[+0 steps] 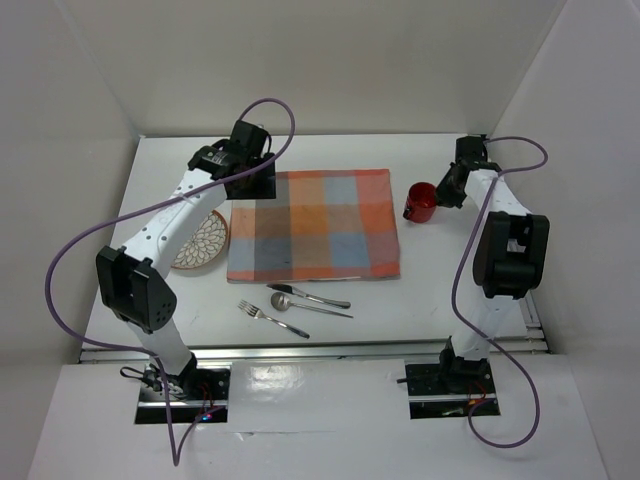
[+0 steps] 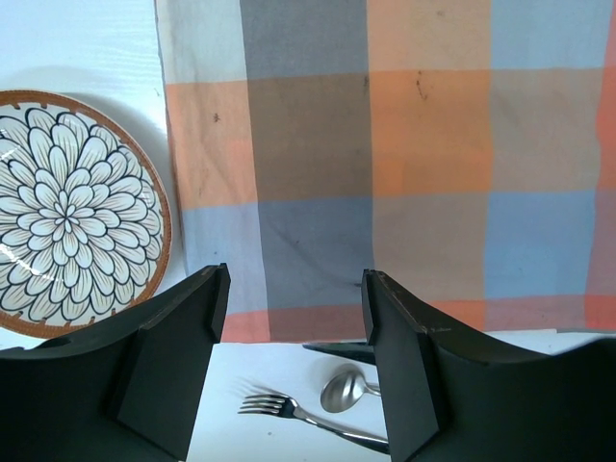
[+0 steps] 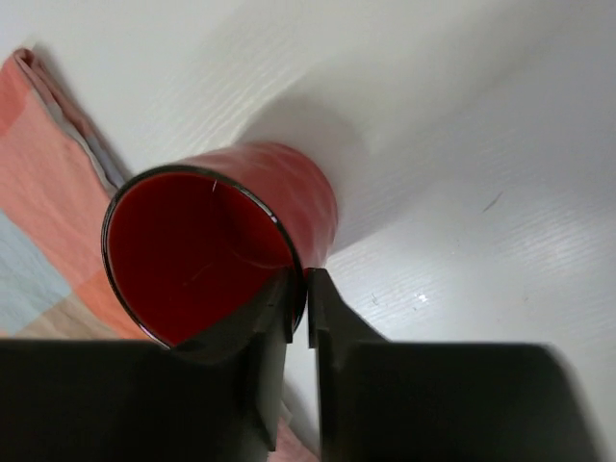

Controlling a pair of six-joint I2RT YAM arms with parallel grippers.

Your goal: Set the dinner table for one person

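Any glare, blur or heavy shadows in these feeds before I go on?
Top view: evenly lit, one glare patch on the glossy ledge at the near edge. Left wrist view: placemat and plate sharp; the open left gripper nearly black. Right wrist view: red cup close up, throwing a soft shadow on the table.

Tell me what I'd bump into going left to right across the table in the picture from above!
Flowery plate → checkered placemat → red cup. The cutlery lies nearer than the placemat, overlapping it sideways, so it gets no turn.
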